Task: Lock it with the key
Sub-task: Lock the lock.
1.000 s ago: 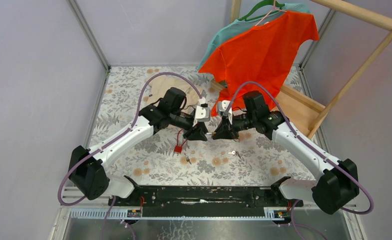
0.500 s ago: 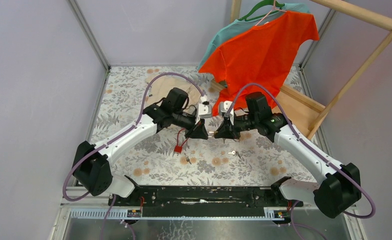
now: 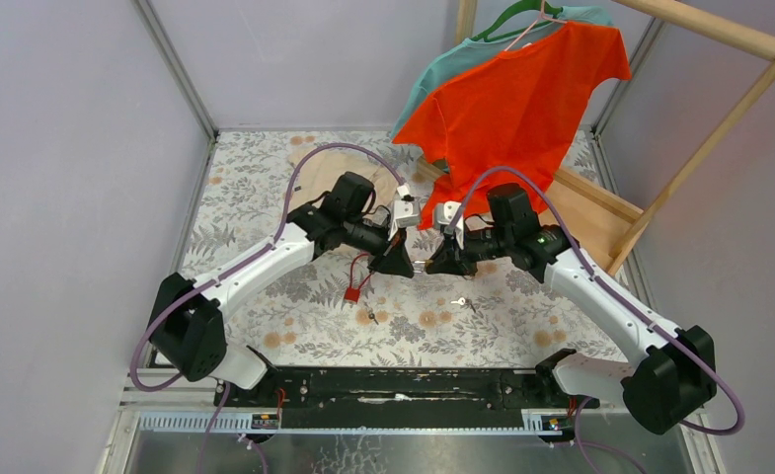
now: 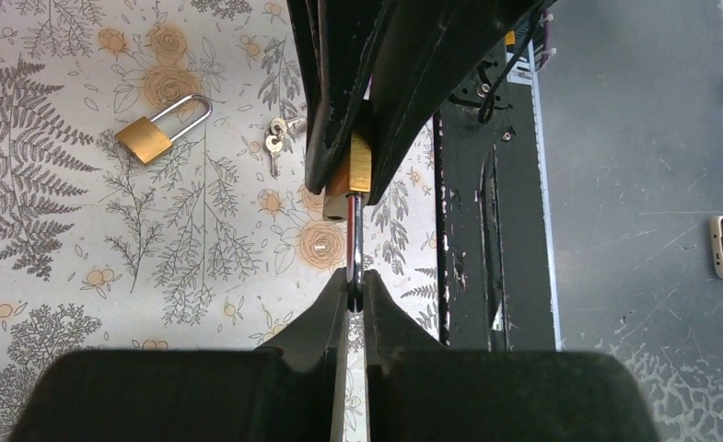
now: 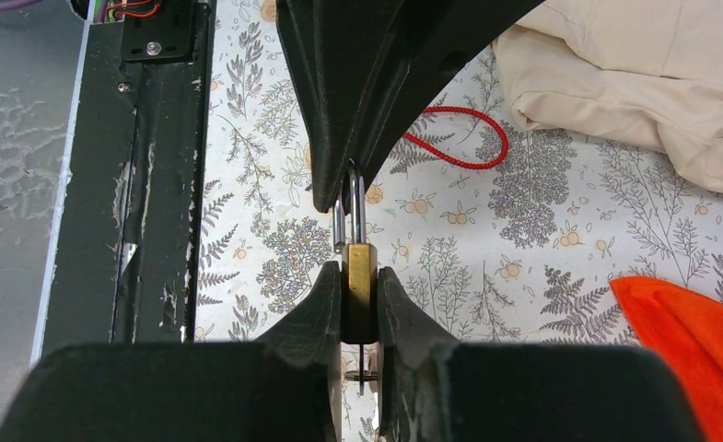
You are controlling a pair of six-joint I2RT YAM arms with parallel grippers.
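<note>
A brass padlock hangs above the table between the two arms. My right gripper is shut on its body. The steel shackle runs from that body to my left gripper, which is shut on the shackle's bend. One shackle leg ends in a bare silver tip beside the body. A thin key with a ring sticks out of the body's underside, between my right fingers. From above, the two grippers meet tip to tip over the table's middle.
A second brass padlock and loose keys lie on the floral table. A red tag on a cord lies below the left gripper. Beige cloth, an orange shirt and a wooden rack stand behind.
My left gripper has moved slightly right toward the right gripper and closed its jaws on the shackle. The right gripper has kept its hold on the padlock.
</note>
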